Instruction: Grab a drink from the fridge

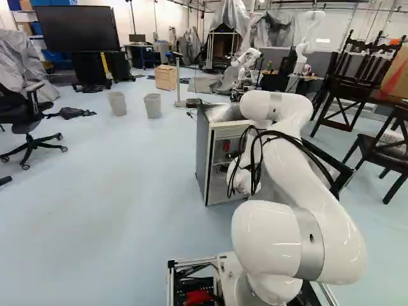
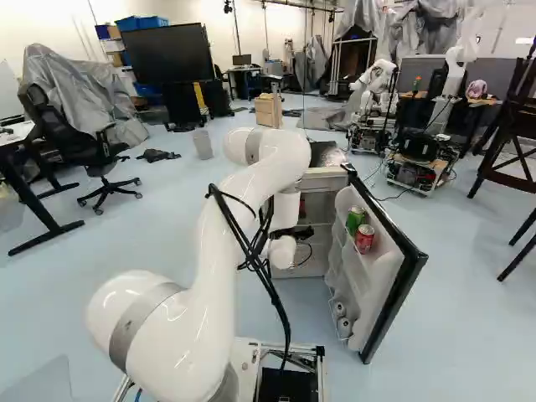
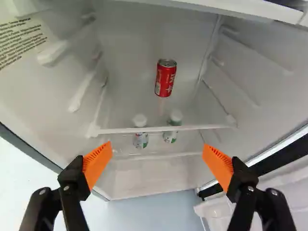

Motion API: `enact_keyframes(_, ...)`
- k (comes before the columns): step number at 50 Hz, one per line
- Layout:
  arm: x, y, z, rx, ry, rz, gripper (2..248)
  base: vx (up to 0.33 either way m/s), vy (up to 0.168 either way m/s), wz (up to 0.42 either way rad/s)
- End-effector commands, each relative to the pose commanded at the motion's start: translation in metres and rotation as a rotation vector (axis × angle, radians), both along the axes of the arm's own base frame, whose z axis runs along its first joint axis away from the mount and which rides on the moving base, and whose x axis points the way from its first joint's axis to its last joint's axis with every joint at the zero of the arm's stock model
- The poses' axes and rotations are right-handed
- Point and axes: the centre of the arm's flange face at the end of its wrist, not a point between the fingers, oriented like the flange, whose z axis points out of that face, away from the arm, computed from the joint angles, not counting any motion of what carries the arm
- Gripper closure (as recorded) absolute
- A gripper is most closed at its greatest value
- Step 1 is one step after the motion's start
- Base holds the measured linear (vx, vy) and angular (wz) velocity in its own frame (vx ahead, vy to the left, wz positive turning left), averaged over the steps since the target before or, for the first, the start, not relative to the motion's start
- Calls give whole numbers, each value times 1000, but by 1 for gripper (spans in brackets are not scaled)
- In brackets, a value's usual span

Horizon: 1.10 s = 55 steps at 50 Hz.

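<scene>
My gripper [image 2: 296, 234] reaches into the front of the fridge [image 1: 202, 156], whose door [image 2: 397, 289] stands wide. In the wrist view the gripper [image 3: 158, 156] is open, orange pads far apart with nothing held. Ahead of it, a red can [image 3: 165, 78] stands upright on the glass shelf [image 3: 192, 127], toward the back. Two white-capped bottles, one [image 3: 140, 138] beside the other [image 3: 171, 134], show partly through and below that shelf. A green can [image 2: 355, 219] and another red can [image 2: 364, 239] sit in the door's rack.
The fridge's side walls [image 3: 264, 72] flank the gripper, and a ledge [image 3: 231, 7] crosses above the red can's compartment. Chairs [image 1: 389, 146] stand right of the fridge in the left base view. Another robot [image 2: 377, 92] is farther back, with two bins [image 1: 153, 105] left of the fridge.
</scene>
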Motion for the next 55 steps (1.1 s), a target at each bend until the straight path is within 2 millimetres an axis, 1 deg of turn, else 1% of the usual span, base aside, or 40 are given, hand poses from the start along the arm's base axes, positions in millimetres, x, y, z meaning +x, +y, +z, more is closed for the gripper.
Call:
enact_keyframes(31,30,-2,-10,-15,-46,15,3,0,0,0)
enact_keyframes(55,48,-2,-16,-24,-75,23,3,0,0,0)
